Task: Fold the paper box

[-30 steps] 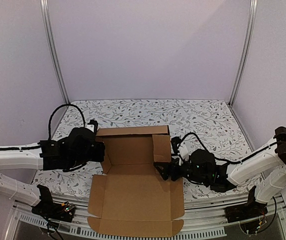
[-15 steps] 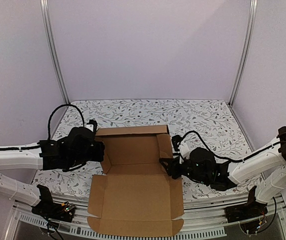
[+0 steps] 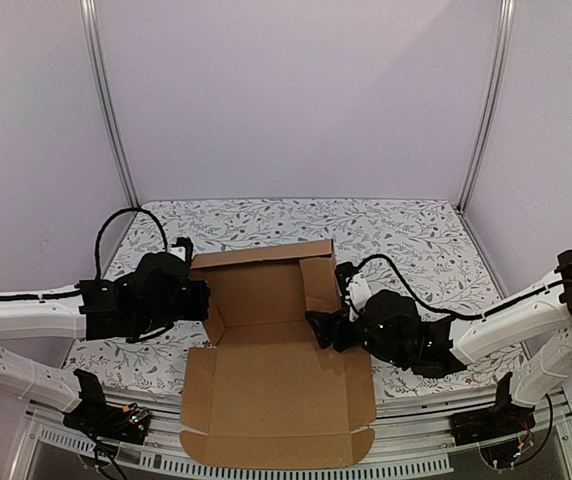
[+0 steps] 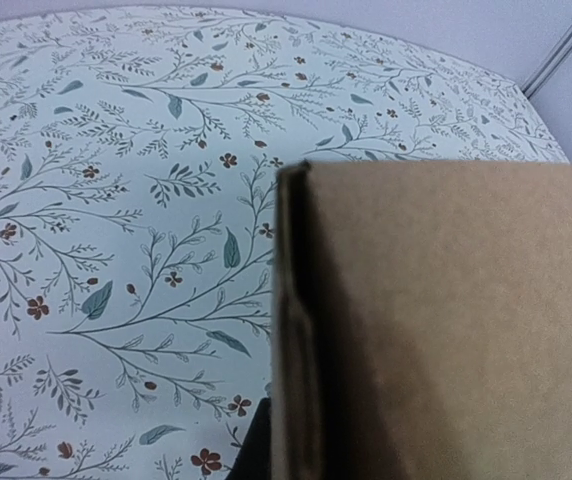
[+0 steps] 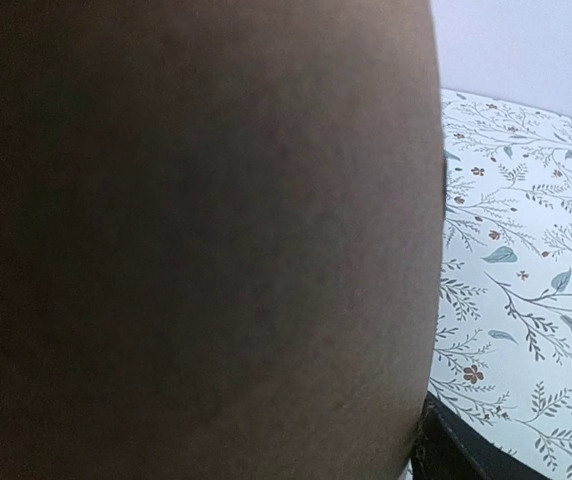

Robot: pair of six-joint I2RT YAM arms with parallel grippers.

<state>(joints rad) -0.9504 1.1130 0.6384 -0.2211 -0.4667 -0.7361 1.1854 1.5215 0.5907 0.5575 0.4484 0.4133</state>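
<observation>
Left gripper (image 3: 199, 300) is at the left wall (image 3: 212, 320) of the box (image 3: 266, 385), and the right gripper (image 3: 323, 328) is at the foot of the right flap (image 3: 318, 283). I cannot tell if the left fingers are apart or together, and the right fingers are wide apart. From above the left ones are hidden by the black gripper body, and each wrist view shows brown cardboard, very close, and part of the patterned table.

The box sits in the middle of the table (image 3: 266, 220), between the two grippers, and it is half formed. The back wall (image 3: 261, 258) and the two side parts stand up. The big near panel (image 3: 276, 410) lies flat and reaches over the near edge of the table.

In my judgement, these things could go wrong:
- The standing parts are kept up only by their creases and by the grippers, so if one gripper leaves, its flap may fall outward.
- If one side pushes harder than the other, the light box may slide or turn on the table; it already sits a little crooked.
- Too much force may bend a wall away from its crease.
- The overhanging panel may catch on the table edge when it is lifted.

Count: one box, with one back wall, two raised side parts and one flat near panel; two grippers; one table.
</observation>
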